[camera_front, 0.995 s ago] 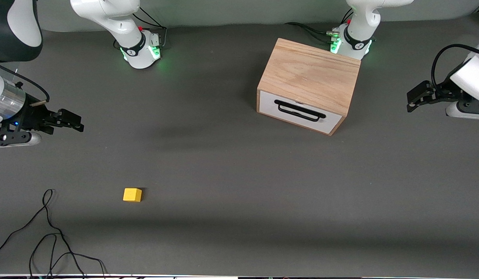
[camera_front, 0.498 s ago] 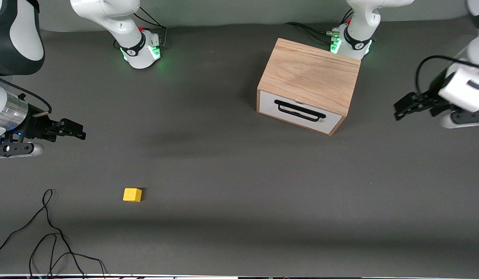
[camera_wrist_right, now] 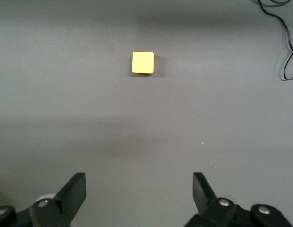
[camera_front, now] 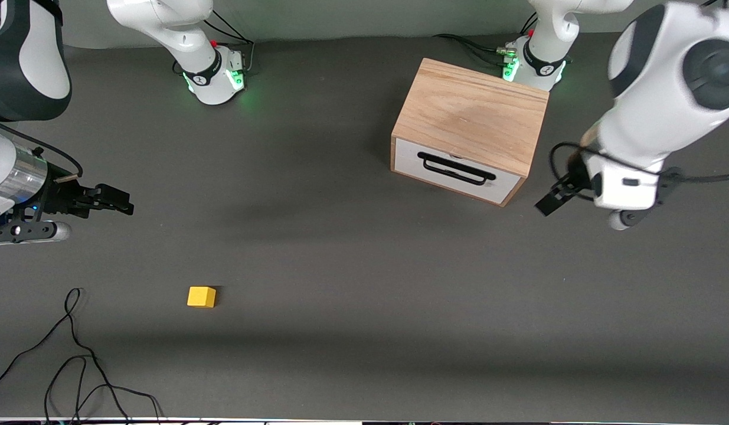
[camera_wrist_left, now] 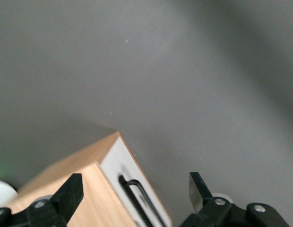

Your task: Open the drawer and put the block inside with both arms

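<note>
The light oak box (camera_front: pixel 471 112) stands toward the left arm's end of the table, its white-fronted drawer (camera_front: pixel 455 171) closed, with the black wire handle (camera_front: pixel 456 168) facing the front camera. The left gripper (camera_front: pixel 550 202) is open and empty, in the air beside the box's lower corner; the left wrist view shows the box (camera_wrist_left: pixel 75 189) and handle (camera_wrist_left: pixel 142 198) between its open fingers (camera_wrist_left: pixel 71 194). The yellow block (camera_front: pixel 201 296) lies on the table toward the right arm's end. The right gripper (camera_front: pixel 119 203) is open and empty over bare table; the block (camera_wrist_right: pixel 142 62) shows ahead of its fingertips (camera_wrist_right: pixel 73 189).
A loose black cable (camera_front: pixel 75 354) lies on the table near the front edge, at the right arm's end, close to the block; it also shows in the right wrist view (camera_wrist_right: pixel 283 33). Both green-lit arm bases (camera_front: pixel 216 77) stand along the table's back edge.
The left arm has swung in from the table's end toward the box, its gripper now beside the drawer's corner. The right gripper has drifted slightly lower toward the block. Block and box unmoved.
</note>
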### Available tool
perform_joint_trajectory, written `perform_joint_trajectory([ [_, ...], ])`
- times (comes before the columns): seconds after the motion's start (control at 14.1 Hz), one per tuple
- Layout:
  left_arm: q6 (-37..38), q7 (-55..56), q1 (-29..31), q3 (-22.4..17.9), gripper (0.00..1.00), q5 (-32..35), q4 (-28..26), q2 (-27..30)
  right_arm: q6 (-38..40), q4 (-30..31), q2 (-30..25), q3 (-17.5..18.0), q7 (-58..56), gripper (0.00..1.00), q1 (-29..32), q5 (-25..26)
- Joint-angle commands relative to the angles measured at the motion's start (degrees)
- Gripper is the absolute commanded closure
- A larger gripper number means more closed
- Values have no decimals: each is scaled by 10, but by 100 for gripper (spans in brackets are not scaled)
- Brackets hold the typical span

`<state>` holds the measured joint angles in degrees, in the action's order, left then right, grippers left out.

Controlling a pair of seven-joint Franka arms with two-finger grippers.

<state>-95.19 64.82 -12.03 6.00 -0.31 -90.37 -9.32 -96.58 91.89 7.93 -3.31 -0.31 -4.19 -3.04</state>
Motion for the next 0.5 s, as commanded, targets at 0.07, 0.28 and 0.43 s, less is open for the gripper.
perform_joint_trajectory([
  [0.07, -6, 169, -47, -7, 0, -1, -2, -52, 5, -16, 22, -2, 11, 0, -2, -10],
  [0.28, -10, 294, -71, -7, 0, -2, 0, -110, 7, -14, 24, -3, 11, 0, -2, -10],
  [0.43, -11, 307, -81, -6, 0, -3, 0, -131, 6, -15, 31, -3, 11, 0, 0, -10],
])
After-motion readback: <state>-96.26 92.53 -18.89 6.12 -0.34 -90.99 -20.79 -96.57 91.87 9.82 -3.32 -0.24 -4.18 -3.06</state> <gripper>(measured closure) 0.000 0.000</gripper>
